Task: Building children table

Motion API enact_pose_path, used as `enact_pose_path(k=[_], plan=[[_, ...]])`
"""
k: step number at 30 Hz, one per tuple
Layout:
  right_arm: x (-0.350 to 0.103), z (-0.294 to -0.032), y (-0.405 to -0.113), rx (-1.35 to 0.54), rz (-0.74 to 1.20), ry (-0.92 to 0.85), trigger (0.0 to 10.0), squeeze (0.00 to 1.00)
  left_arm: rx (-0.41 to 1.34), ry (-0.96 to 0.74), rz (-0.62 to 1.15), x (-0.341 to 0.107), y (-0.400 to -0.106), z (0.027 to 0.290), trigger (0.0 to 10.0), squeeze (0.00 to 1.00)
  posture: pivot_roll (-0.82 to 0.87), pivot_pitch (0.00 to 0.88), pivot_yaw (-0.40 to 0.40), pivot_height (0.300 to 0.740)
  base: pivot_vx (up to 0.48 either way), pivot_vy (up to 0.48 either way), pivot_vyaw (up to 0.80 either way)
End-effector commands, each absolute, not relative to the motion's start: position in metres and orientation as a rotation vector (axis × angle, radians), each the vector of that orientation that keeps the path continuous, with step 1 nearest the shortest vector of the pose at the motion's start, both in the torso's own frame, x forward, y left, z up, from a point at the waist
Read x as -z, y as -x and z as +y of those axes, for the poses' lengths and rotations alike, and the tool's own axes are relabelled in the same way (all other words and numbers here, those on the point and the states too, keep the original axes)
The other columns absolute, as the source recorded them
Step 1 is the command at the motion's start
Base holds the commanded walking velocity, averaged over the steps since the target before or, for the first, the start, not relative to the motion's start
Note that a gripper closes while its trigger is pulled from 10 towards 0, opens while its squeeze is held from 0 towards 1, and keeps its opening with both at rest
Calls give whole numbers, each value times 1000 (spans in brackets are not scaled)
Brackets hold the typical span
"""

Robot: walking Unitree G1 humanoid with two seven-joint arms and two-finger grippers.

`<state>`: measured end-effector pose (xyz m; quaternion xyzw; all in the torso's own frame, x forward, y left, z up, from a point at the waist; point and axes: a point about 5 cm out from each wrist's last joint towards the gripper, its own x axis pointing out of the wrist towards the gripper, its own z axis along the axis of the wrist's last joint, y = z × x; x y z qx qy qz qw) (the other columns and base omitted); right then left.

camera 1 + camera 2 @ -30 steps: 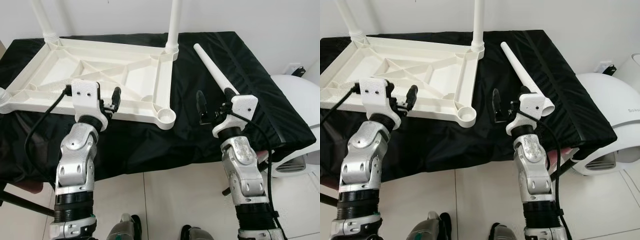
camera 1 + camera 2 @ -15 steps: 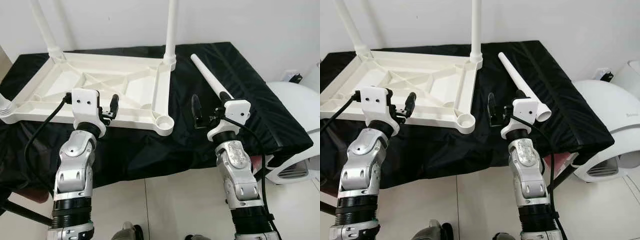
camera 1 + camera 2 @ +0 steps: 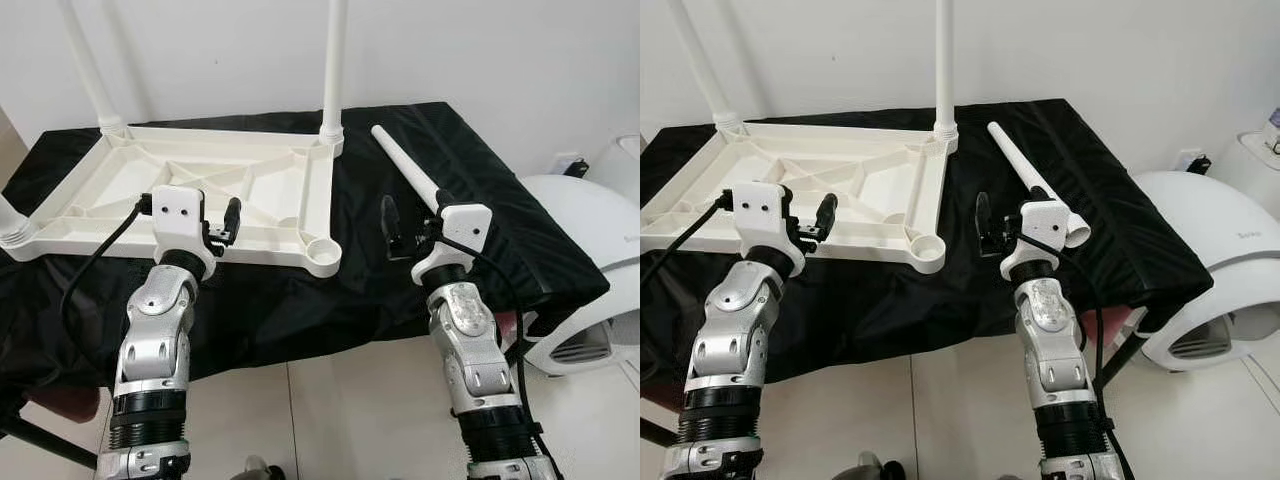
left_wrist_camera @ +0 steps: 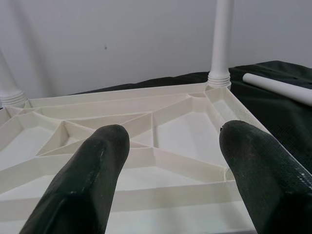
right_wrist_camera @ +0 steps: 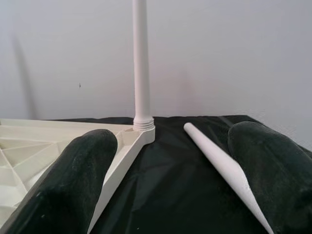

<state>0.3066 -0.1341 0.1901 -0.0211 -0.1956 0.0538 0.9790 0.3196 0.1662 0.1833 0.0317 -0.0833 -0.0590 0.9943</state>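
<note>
**Upturned tabletop and loose leg**

White plastic tabletop [image 3: 190,185], flipped underside up, ribbed with diagonal braces, flat on black-draped desk [image 3: 500,200]. Upright white legs screwed into far corners: far-right leg [image 3: 333,60], far-left leg [image 3: 88,60]. Near-right corner socket [image 3: 321,247] open, unfilled. Loose tapered white leg [image 3: 405,172] lying flat on cloth just beside tabletop's right edge, narrow end pointing away.
</note>
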Motion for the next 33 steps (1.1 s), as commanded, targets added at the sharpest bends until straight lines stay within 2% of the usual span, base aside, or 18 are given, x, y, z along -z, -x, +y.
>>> enact_pose_path(k=[1,20,33], plan=[[-191,-133,-309,-111,-400,46,10000,0,-1,-49,-173,-184,-322,173,10000,0,-86,0,74,740,0,0,0],[-191,-134,-313,-113,-399,55,10000,0,29,-62,-171,-183,-320,165,10000,0,-68,3,66,740,0,0,0],[-204,-166,-334,-60,-357,149,10000,0,162,-170,-217,-208,-323,154,10000,0,-58,67,63,740,0,0,0]])
